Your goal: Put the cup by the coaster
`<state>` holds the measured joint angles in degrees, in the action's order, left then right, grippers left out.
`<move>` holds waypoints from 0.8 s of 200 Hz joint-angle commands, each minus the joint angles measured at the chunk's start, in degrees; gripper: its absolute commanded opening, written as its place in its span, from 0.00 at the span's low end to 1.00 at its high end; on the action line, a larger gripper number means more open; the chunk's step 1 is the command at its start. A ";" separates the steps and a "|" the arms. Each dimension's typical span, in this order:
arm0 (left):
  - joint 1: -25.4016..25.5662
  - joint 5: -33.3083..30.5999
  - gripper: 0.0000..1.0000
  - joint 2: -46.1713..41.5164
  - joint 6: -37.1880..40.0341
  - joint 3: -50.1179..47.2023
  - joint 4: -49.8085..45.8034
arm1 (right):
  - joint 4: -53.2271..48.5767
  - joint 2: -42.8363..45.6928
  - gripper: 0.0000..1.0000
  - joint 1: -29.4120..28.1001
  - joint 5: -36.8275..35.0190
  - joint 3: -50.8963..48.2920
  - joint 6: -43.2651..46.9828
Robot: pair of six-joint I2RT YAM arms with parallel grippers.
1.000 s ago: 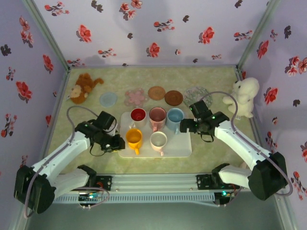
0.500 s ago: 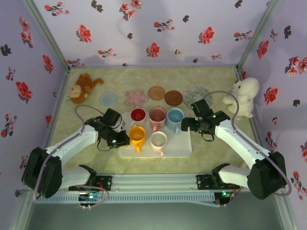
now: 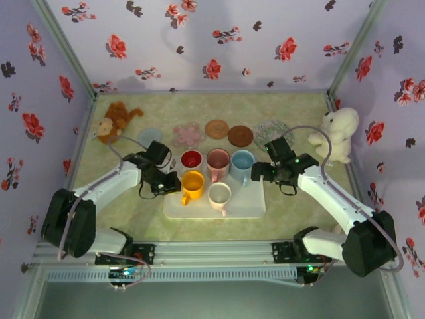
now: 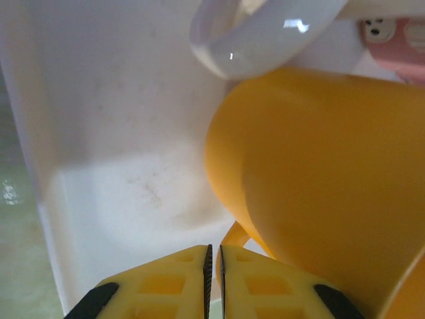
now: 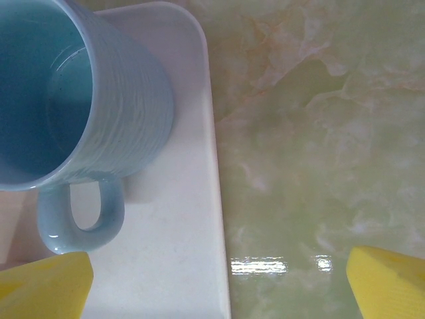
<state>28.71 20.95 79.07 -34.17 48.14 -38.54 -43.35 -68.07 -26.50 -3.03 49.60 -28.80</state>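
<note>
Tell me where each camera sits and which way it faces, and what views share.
Top external: high behind the bases, looking down at the tray; left arm and right arm show.
Left wrist: rides the left arm, facing the yellow cup past shut left fingers.
Right wrist: rides the right arm, facing down at the blue cup between spread right fingers.
Shared: the white tray appears in all three.
</note>
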 commanded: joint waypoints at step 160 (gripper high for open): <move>-0.07 0.70 0.36 -12.32 13.54 5.27 -23.94 | -1.30 1.44 0.99 0.49 -1.63 1.50 -0.04</move>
<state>26.74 19.42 70.06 -23.75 53.93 -57.23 -43.42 -68.01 -26.44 -3.46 50.24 -28.77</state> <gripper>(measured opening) 0.347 0.991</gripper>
